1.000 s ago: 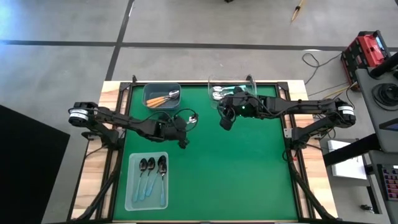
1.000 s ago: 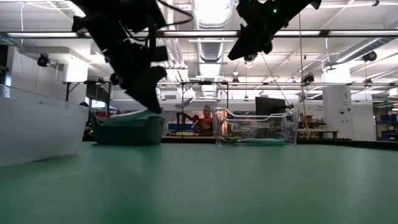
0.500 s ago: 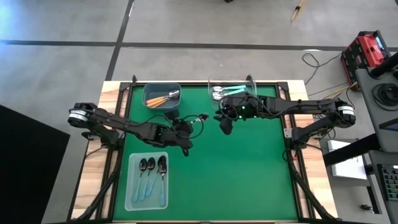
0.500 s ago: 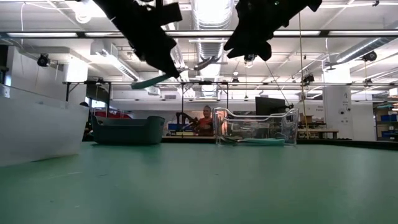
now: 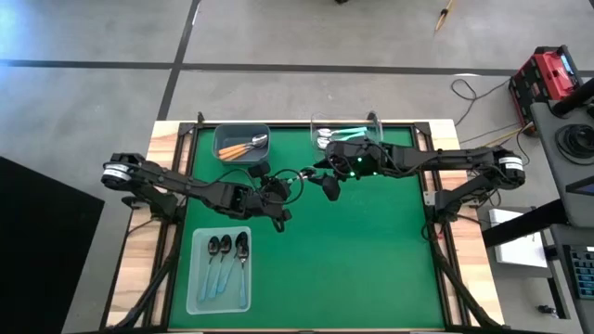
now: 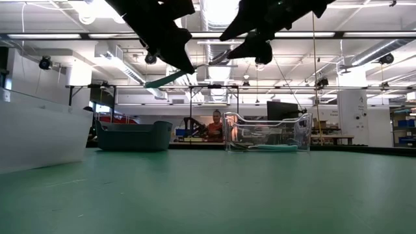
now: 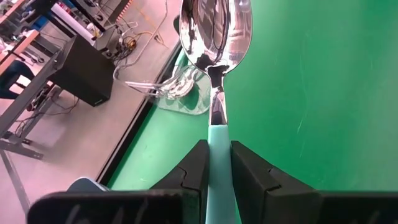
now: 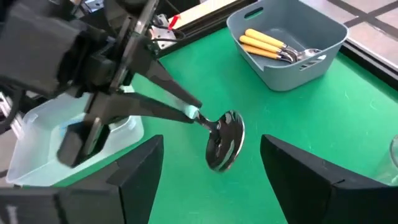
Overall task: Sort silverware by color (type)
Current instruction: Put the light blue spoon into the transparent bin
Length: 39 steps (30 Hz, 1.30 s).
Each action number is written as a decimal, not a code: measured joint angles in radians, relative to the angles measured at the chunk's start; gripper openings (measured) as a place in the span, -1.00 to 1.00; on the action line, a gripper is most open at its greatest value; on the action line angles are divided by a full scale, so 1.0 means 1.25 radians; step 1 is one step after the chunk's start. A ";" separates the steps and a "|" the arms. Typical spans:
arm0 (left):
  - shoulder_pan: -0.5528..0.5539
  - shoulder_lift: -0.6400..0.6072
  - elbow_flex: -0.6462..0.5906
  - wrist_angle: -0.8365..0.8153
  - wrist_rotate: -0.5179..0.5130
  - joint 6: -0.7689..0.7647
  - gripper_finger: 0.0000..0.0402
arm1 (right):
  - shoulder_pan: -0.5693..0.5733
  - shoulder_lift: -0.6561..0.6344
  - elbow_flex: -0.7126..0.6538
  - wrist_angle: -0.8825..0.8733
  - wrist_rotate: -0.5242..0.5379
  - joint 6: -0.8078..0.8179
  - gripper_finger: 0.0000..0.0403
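**Teal-handled spoon held in the air between the two grippers**

The left gripper (image 7: 214, 177) is pinched on the teal handle of a small spoon with a silver bowl (image 7: 216, 37), its two dark fingers (image 7: 193, 171) pressed against either side of the handle. The spoon juts forward from the fingertips, bowl outermost, and the low view shows it held well above the green table mat (image 5: 371, 250). In the high view this gripper (image 5: 276, 190) sits near the middle of the mat, with the spoon (image 5: 295, 175) reaching toward the right arm.

The right gripper (image 5: 327, 186) hangs just beyond the spoon's bowl with its fingers spread wide; in its wrist view the two fingers (image 8: 140, 171) stand far apart on either side of the bowl (image 8: 224, 148), touching nothing.

Behind the left gripper, toward the table's far edge, stands a grey plastic bin (image 5: 225, 136) holding spoons with orange handles (image 8: 267, 40). Behind the right gripper, also at the far edge, stands a clear plastic tray (image 5: 316, 121) with more teal-handled spoons (image 5: 342, 135) lying in it. On the near side of the left gripper lies a pale translucent tray (image 5: 197, 288) holding four dark-bowled spoons with thin light-blue handles (image 5: 227, 260), laid side by side.

In the low view a person (image 6: 214, 125) shows far off in the room beyond the table.
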 joint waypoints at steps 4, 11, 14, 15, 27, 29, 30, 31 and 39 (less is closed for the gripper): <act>0.000 0.000 0.000 0.019 0.000 0.003 -0.82 | -0.002 0.033 0.000 0.042 0.001 0.008 0.29; 0.000 0.000 0.000 0.036 0.000 0.003 -0.82 | -0.004 0.072 0.000 0.112 0.007 0.007 0.16; 0.000 -0.001 0.000 0.042 0.000 0.004 -0.82 | -0.004 0.082 0.000 0.122 0.009 0.007 -0.03; 0.000 -0.001 0.000 0.043 0.000 0.007 -0.82 | -0.004 0.083 0.000 0.126 0.014 0.007 -0.11; 0.000 -0.001 0.000 0.064 0.003 0.009 -0.67 | -0.005 0.080 0.000 0.112 0.036 -0.040 -0.93; 0.000 -0.001 0.000 0.064 0.004 0.010 -0.58 | -0.005 0.079 0.000 0.092 0.035 -0.056 -0.94; 0.000 -0.001 0.000 0.064 0.009 0.015 -0.52 | -0.005 0.079 0.000 0.078 0.035 -0.071 -0.94; 0.000 -0.001 0.000 0.064 0.018 0.020 -0.47 | -0.005 0.077 0.000 0.070 0.035 -0.080 -0.94; 0.003 -0.003 0.000 0.063 0.140 0.120 -0.14 | -0.001 0.074 0.094 -0.198 0.107 -0.177 -0.94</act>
